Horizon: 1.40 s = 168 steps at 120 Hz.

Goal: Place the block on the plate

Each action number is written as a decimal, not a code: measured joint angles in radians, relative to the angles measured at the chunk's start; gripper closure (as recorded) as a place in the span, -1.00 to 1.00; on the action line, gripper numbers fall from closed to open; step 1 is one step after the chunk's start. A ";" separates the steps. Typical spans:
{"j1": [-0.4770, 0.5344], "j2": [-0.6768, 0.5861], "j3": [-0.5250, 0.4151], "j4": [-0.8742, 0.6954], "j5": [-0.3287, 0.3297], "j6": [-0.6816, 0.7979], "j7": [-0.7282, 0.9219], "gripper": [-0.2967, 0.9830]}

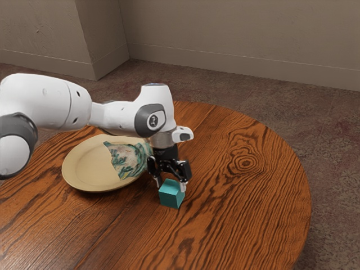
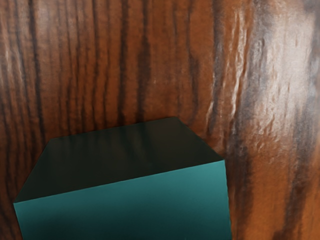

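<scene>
In the exterior view the black gripper (image 1: 171, 184) points down at the teal block (image 1: 170, 194), its fingers open and apart. One fingertip is by the block's far upper left edge, the other by its upper right side; contact cannot be made out. The block appears to rest on the table. In the wrist view the block (image 2: 125, 210) is large and close under the hand, turned slightly. The round beige plate (image 1: 84, 167), with a green and white pattern on one part, lies toward the exterior view's left of the block, apart from it.
A round wooden table (image 1: 242, 219) with dark grain carries the plate and block. Its curved edge runs along the exterior view's right. The white arm reaches over the plate's far side, and bare wood surrounds the block.
</scene>
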 joint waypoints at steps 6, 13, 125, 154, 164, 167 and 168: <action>-0.003 0.006 0.001 0.000 -0.003 0.004 0.000 -0.54; -0.004 0.014 0.005 0.000 -0.004 0.009 0.000 -0.54; -0.152 -0.032 0.179 0.011 0.010 -0.039 0.000 -0.07; -0.154 -0.099 0.216 0.098 0.045 -0.129 -0.002 -0.07; -0.153 -0.120 0.243 0.134 0.064 -0.165 -0.002 -0.07; -0.154 -0.126 0.256 0.144 0.072 -0.176 -0.002 -0.07; -0.153 -0.128 0.259 0.146 0.074 -0.180 -0.002 -0.07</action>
